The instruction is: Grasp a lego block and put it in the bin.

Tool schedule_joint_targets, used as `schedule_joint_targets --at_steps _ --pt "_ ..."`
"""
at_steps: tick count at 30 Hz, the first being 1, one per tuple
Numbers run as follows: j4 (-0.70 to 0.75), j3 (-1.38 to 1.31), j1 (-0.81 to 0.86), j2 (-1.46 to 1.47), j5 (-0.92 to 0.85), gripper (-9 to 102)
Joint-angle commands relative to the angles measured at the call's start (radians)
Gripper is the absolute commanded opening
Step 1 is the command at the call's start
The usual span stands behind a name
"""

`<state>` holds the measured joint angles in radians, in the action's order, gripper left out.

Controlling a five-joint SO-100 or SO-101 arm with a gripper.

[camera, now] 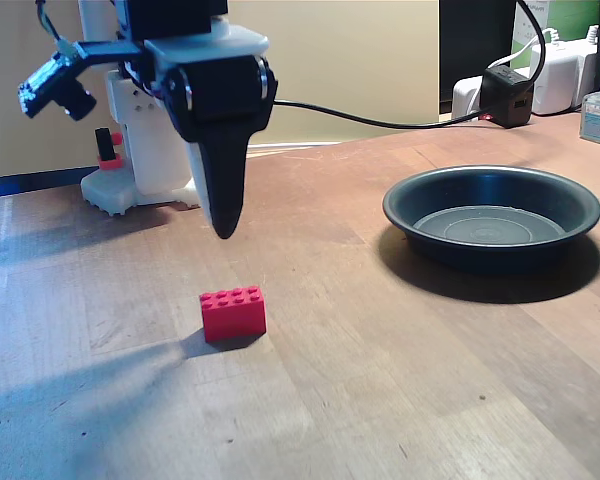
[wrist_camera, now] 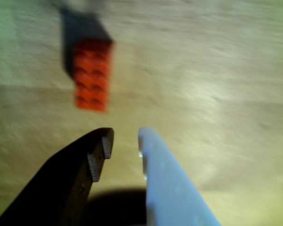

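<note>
The end effector [camera: 223, 228] hangs above the table [camera: 400, 380], fingers slightly parted with nothing between them. The lego block [camera: 233, 313] lies on the table just below and in front of the fingertips, untouched. In the fixed view, the bin [camera: 492, 215] sits well apart to the right.

Lighting uneven; wrist view blurred, fixed view sharp.
Wrist view: soft throughout, smeared as by motion, with a green-yellow cast toward the left and lower edges; the lego block [wrist_camera: 91, 75] is fuzzy-edged and a dark shadow lies behind it. Fixed view: bright, uneven light on the table [camera: 380, 380]; a long faint shadow runs left of the lego block [camera: 233, 313]; the bin [camera: 491, 215] throws a dark shadow on its near side.
</note>
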<state>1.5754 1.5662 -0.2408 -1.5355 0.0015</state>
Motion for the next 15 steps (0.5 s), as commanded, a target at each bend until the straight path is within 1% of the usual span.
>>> schedule_joint_targets --at_steps 1,3,7,9,12,15 --pt "-0.038 -0.029 0.000 0.005 -0.006 2" --pt "-0.048 -0.028 0.002 0.008 -0.002 6" --pt "-0.051 -0.025 0.003 0.011 0.005 19" --pt "-0.051 -0.023 0.003 0.011 0.006 24" --pt "-0.058 0.011 0.012 0.012 0.006 26" --pt "-0.112 0.067 0.021 0.012 -0.002 26"
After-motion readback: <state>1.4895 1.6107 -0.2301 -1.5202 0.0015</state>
